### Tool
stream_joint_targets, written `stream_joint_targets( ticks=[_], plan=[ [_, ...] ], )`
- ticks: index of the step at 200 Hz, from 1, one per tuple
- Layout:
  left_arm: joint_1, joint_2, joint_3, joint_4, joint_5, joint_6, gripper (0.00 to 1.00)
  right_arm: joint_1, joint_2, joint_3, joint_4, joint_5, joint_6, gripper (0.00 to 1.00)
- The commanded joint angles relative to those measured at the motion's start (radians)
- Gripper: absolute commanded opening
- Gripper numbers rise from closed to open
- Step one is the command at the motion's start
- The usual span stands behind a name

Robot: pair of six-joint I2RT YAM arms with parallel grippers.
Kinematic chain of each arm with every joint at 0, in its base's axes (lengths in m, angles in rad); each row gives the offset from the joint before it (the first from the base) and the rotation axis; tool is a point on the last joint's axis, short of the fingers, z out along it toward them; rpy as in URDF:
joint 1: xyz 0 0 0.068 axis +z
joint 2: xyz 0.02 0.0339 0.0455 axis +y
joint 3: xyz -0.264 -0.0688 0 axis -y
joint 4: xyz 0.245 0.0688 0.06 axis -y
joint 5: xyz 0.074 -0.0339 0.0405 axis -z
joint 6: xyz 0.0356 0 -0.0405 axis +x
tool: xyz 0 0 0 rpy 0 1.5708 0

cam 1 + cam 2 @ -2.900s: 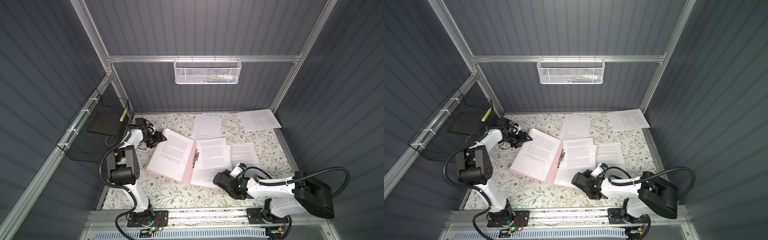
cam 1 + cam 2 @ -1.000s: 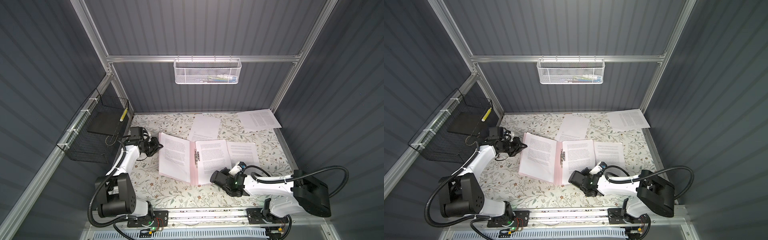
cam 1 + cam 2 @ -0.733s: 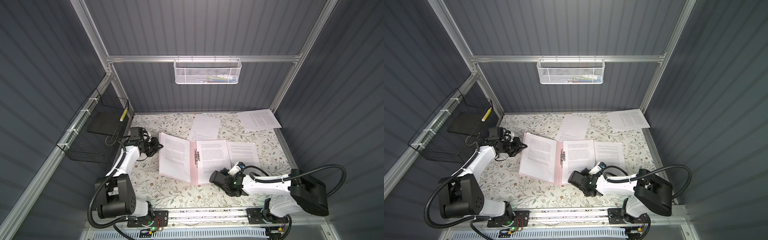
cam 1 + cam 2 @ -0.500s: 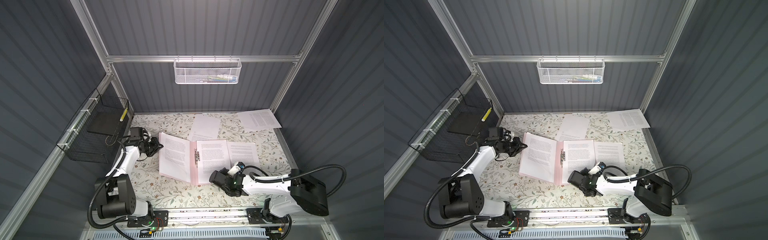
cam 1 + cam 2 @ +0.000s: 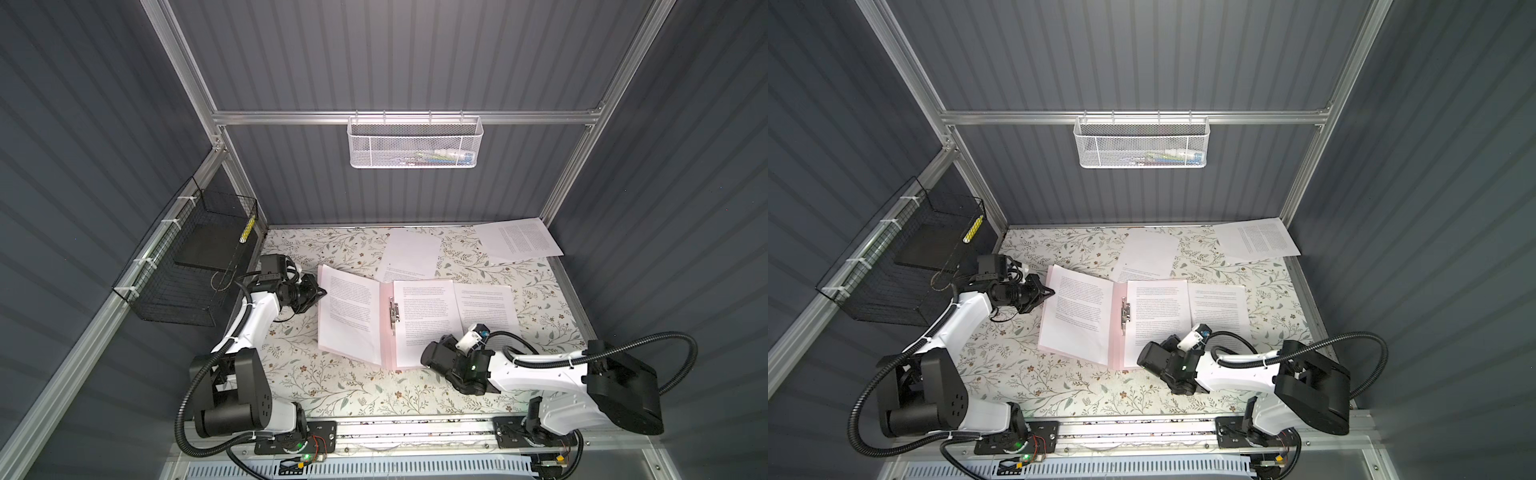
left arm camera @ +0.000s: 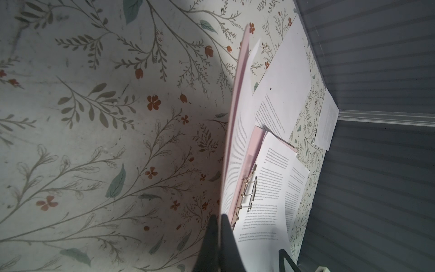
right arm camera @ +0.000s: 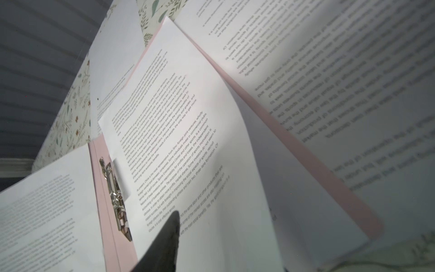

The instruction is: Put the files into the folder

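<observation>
The pink folder [image 5: 386, 353] [image 5: 1116, 345] lies open mid-table, metal clip [image 5: 392, 311] along its spine. One of the files [image 5: 347, 316] lies on its raised left cover and another [image 5: 424, 316] on its right half. A third sheet [image 5: 486, 307] pokes out to the right. My left gripper [image 5: 323, 292] [image 6: 217, 217] is shut on the left cover's outer edge. My right gripper [image 5: 424, 358] [image 7: 229, 240] sits at the folder's front edge with its jaws apart. One finger [image 7: 174, 221] rests above the right-hand sheet; the other is mostly hidden.
Two more printed sheets lie behind the folder [image 5: 411, 253] and in the far right corner [image 5: 519, 243]. A black wire basket [image 5: 187, 270] holding a black slab [image 5: 208, 249] hangs on the left wall. A white mesh basket [image 5: 415, 143] hangs on the back wall.
The folder, skewed earlier, now lies square, moved there by both arms. In the last half second my right gripper's jaws have parted at the front edge. The left grip closed before that and has stayed shut.
</observation>
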Motion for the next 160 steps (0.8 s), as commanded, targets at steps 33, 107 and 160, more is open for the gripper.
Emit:
stream_joint_targets(
  ticks=[33,107,160],
  plan=[
    [0.004,0.022,0.019,-0.035,-0.011,0.029,0.00,0.009,-0.119,-0.084,-0.027,-0.039,-0.083,0.98],
    [0.003,0.075,0.128,-0.164,-0.061,0.145,0.00,-0.101,-0.380,-0.063,-0.330,-0.131,-0.502,0.99],
    [0.003,0.130,0.228,-0.278,-0.158,0.206,0.00,-0.556,-0.505,-0.078,-0.082,-0.473,-0.989,0.99]
  ],
)
